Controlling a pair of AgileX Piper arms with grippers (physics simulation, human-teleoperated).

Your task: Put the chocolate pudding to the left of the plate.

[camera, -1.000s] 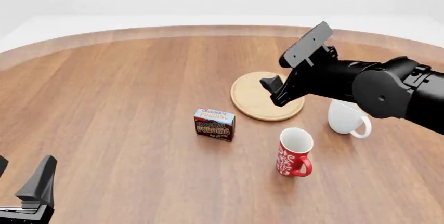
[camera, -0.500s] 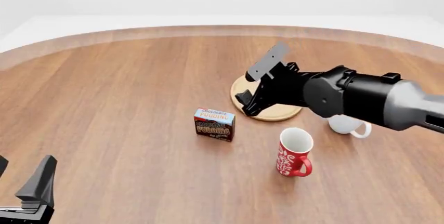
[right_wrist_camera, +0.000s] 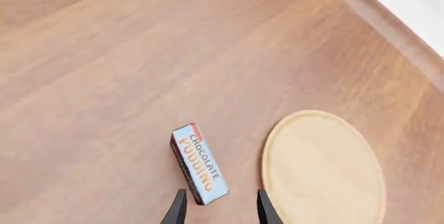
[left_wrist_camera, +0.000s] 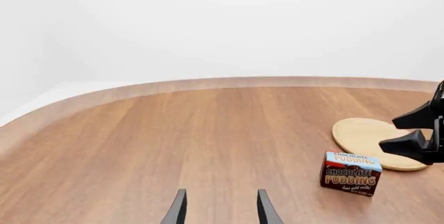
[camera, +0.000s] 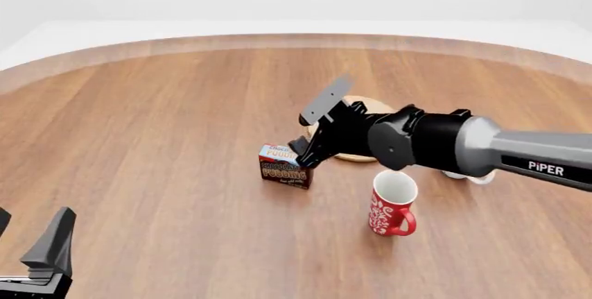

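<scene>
The chocolate pudding [camera: 284, 168] is a small brown box with a blue top band, standing on the table just left of the plate [camera: 367, 104], a light-wood disc mostly hidden behind my right arm. My right gripper [camera: 301, 154] is open, its fingers just above the box's right end. In the right wrist view the pudding [right_wrist_camera: 199, 163] lies just ahead of the open fingers [right_wrist_camera: 220, 211], with the plate [right_wrist_camera: 323, 167] beside it. My left gripper [camera: 28, 235] is open and empty at the near left corner. The left wrist view shows the pudding [left_wrist_camera: 350, 173], the plate [left_wrist_camera: 364, 134] and the right gripper [left_wrist_camera: 388, 134].
A red patterned mug [camera: 393, 205] stands in front of the plate, under my right arm. A white mug [camera: 468, 176] is nearly hidden behind the right arm. The round wooden table's far edge [camera: 277, 39] curves along the back.
My right arm has swung left and down, from above the plate's right side to the pudding box. The box, the mugs and the left gripper have not moved.
</scene>
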